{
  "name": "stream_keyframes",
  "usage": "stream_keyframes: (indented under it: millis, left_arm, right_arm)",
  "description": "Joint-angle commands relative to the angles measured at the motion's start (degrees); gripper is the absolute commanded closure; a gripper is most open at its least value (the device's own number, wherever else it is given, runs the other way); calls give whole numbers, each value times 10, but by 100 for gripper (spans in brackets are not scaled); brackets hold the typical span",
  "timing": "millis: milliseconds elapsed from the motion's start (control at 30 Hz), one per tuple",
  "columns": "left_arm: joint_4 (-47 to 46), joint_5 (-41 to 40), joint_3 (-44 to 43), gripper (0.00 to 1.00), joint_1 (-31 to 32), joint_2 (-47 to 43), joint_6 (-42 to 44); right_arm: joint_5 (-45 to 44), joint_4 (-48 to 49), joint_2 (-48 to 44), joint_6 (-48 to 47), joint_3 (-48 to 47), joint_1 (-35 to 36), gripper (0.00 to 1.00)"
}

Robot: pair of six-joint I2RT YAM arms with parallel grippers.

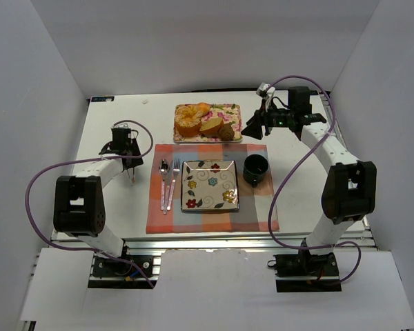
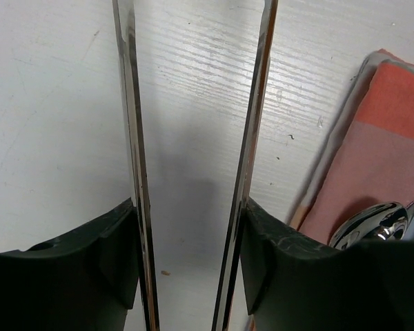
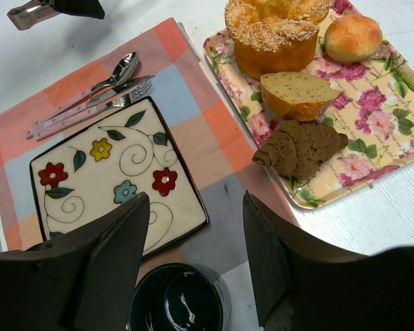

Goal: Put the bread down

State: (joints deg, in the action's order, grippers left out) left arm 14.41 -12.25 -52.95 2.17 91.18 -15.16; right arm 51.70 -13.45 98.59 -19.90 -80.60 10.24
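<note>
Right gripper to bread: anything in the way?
Yes. The dark brown pastry sits on the tray between the open right gripper and the bread, close beside it. Nothing covers the bread from above.

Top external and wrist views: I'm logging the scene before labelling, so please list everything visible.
table: one, white, under everything
placemat: one, orange, pink and grey check, mid-table
plate: one, square, cream with painted flowers, on the placemat, bare
spoon: one, silver, on the placemat left of the plate
fork: one, silver, between spoon and plate
mug: one, dark green, on the placemat right of the plate
tray: one, cream and pink floral, behind the placemat
bread: one slice, pale yellow-tan, mid-tray
glazed pastry: one, large, orange, tray's left end
bun: one, small, golden, tray's far edge
dark pastry: one, brown, tray's right end
left gripper: open, empty, over bare table left of the placemat
right gripper: black, open, empty, right of the tray
</note>
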Motion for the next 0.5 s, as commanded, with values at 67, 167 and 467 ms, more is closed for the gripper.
stream_keyframes:
  millis: [67,167,467]
  left_arm:
    - [-13,13,-6,38,-10,9,14]
    - [-26,26,-7,38,-16,29,14]
    - [-44,45,-17,38,-21,78,14]
  right_arm:
    - [13,13,-23,1,-2,0,38]
    - [12,13,-23,1,-1,0,38]
    - [10,14,-24,0,1,-3,38]
